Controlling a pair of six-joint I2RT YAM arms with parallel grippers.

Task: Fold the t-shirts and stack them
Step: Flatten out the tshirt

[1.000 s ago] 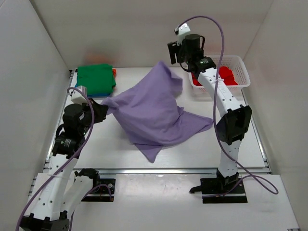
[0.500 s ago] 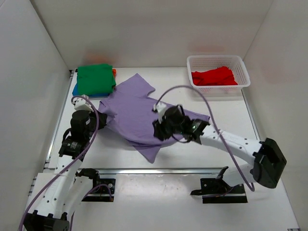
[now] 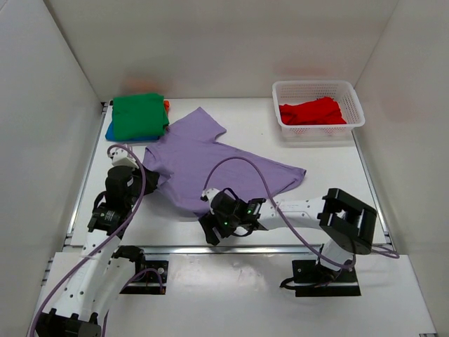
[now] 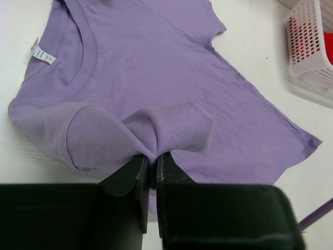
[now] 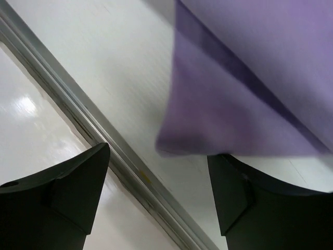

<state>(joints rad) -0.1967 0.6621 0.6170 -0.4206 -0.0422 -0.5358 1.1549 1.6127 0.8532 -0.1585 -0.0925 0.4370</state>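
I see my left claw (image 4: 152, 161) pinching a fold of the lavender t-shirt (image 3: 203, 158) spread on the worktop (image 3: 330, 184); my right claw (image 5: 158, 174) gapes empty at its near hem, blurred close up.

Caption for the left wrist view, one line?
Left gripper pinches a bunched fold of the lavender t-shirt, the rest lying spread flat.

I have my left gripper (image 4: 154, 157) pinched tight on a fold at the purple shirt's (image 3: 210, 151) left side, with that arm holding it well above the table. My right gripper (image 5: 156, 177) sits spread wide at the shirt's near corner, gripping nothing, its arm stretched low and flat.
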